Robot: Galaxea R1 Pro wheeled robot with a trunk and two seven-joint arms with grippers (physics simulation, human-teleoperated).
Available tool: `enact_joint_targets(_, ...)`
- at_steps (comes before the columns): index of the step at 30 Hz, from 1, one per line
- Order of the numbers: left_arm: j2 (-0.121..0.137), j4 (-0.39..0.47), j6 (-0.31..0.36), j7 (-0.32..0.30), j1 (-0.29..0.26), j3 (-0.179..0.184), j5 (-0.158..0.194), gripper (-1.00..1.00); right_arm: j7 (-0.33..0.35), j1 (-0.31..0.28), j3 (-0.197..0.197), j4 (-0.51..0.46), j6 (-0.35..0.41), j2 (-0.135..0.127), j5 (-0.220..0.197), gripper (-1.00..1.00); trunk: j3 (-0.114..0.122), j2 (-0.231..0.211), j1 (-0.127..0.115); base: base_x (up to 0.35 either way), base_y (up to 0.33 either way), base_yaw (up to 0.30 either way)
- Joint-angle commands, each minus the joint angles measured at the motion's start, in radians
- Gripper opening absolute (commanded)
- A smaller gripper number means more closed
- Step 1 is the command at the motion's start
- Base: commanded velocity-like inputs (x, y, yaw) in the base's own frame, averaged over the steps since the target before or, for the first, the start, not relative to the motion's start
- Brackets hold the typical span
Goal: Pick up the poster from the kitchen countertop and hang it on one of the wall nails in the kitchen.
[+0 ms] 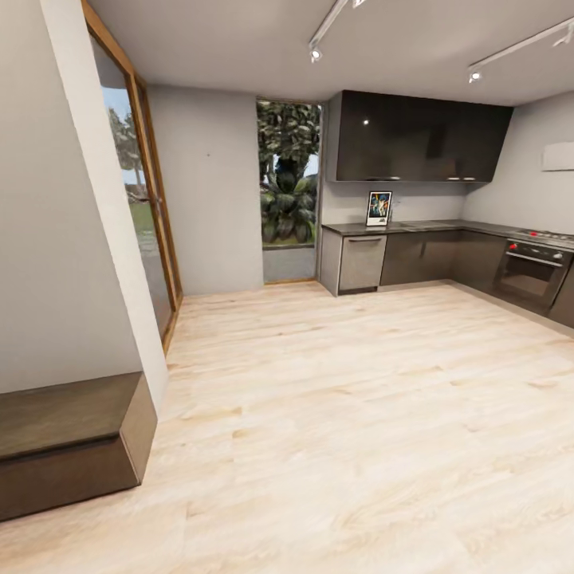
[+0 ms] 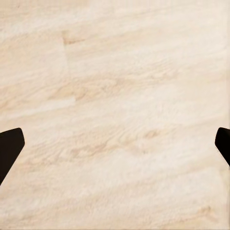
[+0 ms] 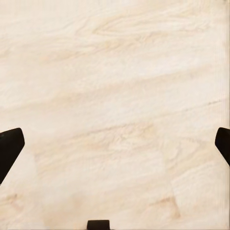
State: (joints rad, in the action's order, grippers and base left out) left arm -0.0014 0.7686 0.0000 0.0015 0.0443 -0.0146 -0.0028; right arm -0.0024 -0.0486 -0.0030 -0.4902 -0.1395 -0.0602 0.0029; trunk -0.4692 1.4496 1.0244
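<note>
Far across the room in the head view, the poster [image 1: 379, 208] stands upright on the left end of the dark kitchen countertop [image 1: 434, 226], leaning on the wall under the dark upper cabinets. A tiny dark speck, a wall nail [image 1: 206, 151], shows on the pale grey back wall left of the window. In the left wrist view my left gripper [image 2: 115, 148] is open over bare wooden floor, its dark fingertips [image 2: 9, 149] at the frame's sides. My right gripper [image 3: 115, 148] is open over the floor too, nothing between its fingertips [image 3: 9, 149].
A wide light wooden floor [image 1: 343, 414] lies between me and the kitchen. A dark low bench [image 1: 68, 442] juts out from the near left wall. Glass doors [image 1: 143, 215] line the left side. An oven [image 1: 532, 273] sits in the right cabinet run, a dishwasher [image 1: 361, 261] below the poster.
</note>
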Motion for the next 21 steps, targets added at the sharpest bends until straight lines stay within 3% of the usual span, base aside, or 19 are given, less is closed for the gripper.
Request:
enact_joint_targets(1, 0.000, 0.001, 0.000, 0.000, 0.000, -0.001, 0.000, 1.00, -0.001, -0.001, 0.000, 0.001, -0.003, 0.000, 0.000, 1.00, -0.001, 0.000, 0.001, 0.321, -0.109, 0.000)
enact_joint_targets(10, 0.000, 0.001, 0.000, 0.000, 0.000, -0.003, 0.000, 1.00, -0.002, 0.000, 0.000, 0.001, -0.003, -0.001, 0.000, 1.00, -0.001, 0.000, 0.001, 0.322, -0.093, 0.000)
enact_joint_targets(21, 0.000, 0.001, 0.001, -0.001, 0.000, -0.016, 0.000, 1.00, 0.001, 0.000, 0.001, 0.001, 0.003, -0.001, 0.001, 1.00, -0.001, 0.000, 0.001, 0.329, -0.008, -0.021)
